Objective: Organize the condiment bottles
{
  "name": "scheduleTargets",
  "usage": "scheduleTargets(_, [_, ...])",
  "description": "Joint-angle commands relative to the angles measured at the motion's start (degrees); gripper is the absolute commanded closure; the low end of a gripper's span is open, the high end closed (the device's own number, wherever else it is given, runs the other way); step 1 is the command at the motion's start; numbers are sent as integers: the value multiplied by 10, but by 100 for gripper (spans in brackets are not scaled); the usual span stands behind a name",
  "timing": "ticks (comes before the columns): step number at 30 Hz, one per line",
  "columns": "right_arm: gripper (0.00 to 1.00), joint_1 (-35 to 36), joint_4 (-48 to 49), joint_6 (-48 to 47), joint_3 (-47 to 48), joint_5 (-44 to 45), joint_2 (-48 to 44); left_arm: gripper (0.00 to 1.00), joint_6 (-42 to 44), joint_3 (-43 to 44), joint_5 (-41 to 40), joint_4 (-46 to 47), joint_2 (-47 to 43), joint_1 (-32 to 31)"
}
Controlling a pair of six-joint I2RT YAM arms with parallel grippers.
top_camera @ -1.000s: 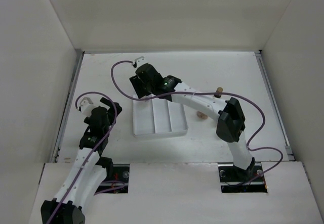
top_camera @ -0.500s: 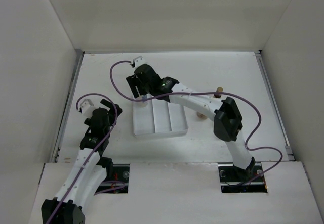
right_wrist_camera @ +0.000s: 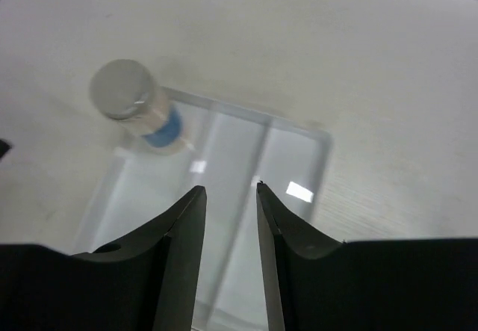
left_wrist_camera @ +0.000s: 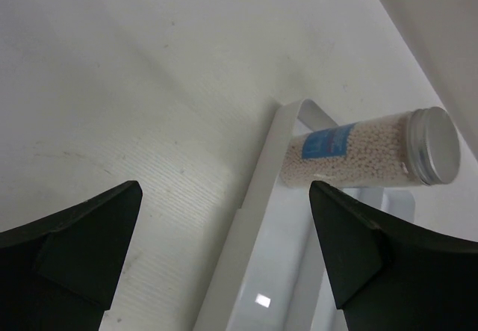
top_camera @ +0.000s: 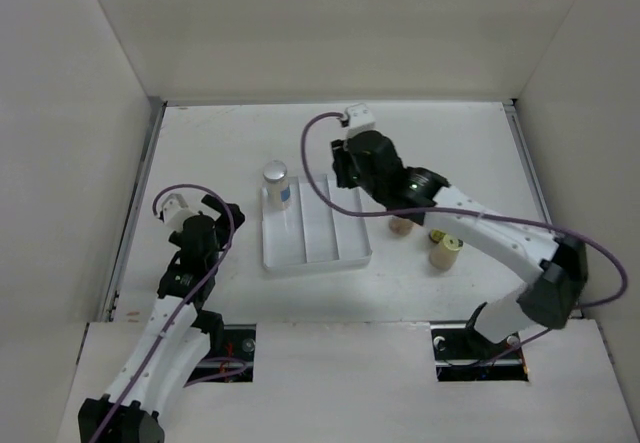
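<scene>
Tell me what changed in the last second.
The right hand swung right, away from the tray's far-left corner, and now holds nothing. The clear bottle, hidden under it before, stands free at the far end of the tray's left compartment, apparently just let go. The left hand, open, barely moved; the tray stayed put.

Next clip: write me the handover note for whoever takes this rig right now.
Left gripper: open, empty, left of the tray.
Right gripper: slightly open, empty, above the tray.
Done: clear silver-capped bottle stands in the tray's left compartment.
To do: cream bottle and others, partly hidden by the right arm, sit on the table right of the tray.
</scene>
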Motion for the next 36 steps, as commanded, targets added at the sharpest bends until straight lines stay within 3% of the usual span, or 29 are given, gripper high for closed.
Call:
scheduleTargets(1, [61,-45,-9,30,-99,80,-86,0,16,28,12,43,-36,-18])
scheduleTargets(3, [55,-65,-37,54,-158,106,-123,0,29,28,10,48,-51,-32])
scheduleTargets(5, [35,-79,-46,74,-211,122,-150,0,48,24,15,65,-57,-52])
scheduleTargets(7, [23,-92,-44,86,-247,119,-165,0,55,15,16,86,-63,-75])
scheduleTargets(13, [15,-132,-23,100,-282,101,-149,0,55,11,15,104,-42,-93])
scheduleTargets(22, [22,-166,15,115,-303,74,-109,0,54,9,27,102,-22,-75])
scheduleTargets(27, [38,-173,27,118,-304,52,-89,0,55,11,27,102,-19,-73])
scheduleTargets(30, [56,-171,27,119,-303,59,-98,0,54,10,27,101,-20,-71])
scheduleTargets(36, [62,-108,29,87,-243,114,-154,0,49,17,25,102,-20,-64])
